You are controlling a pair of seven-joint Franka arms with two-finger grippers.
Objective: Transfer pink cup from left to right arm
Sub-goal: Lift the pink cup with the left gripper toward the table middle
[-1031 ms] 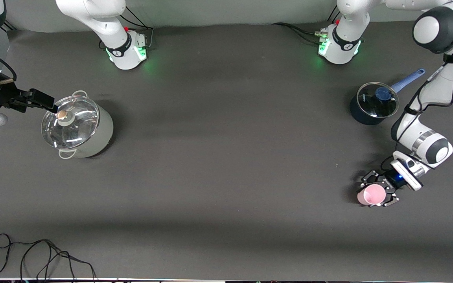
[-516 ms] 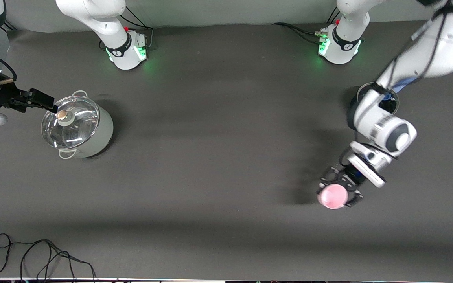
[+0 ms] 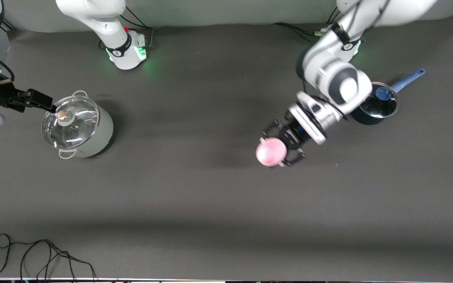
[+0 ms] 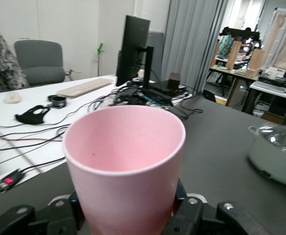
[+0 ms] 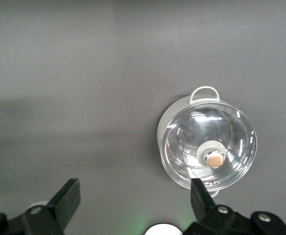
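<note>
Left tool point(image 3: 285, 147) is clamped on the pink cup point(image 3: 271, 151), held aloft over the table point(image 3: 195, 188) middle, mouth tilted toward the right arm's end. Right tool point(image 3: 39, 100), spread wide, waits well apart over the lidded pot point(image 3: 77, 125).

No legible text, labels, brand names, numbers or signs appear in any view. The dark bands on the two arm bases carry small white marks, but these are too small to read.
</note>
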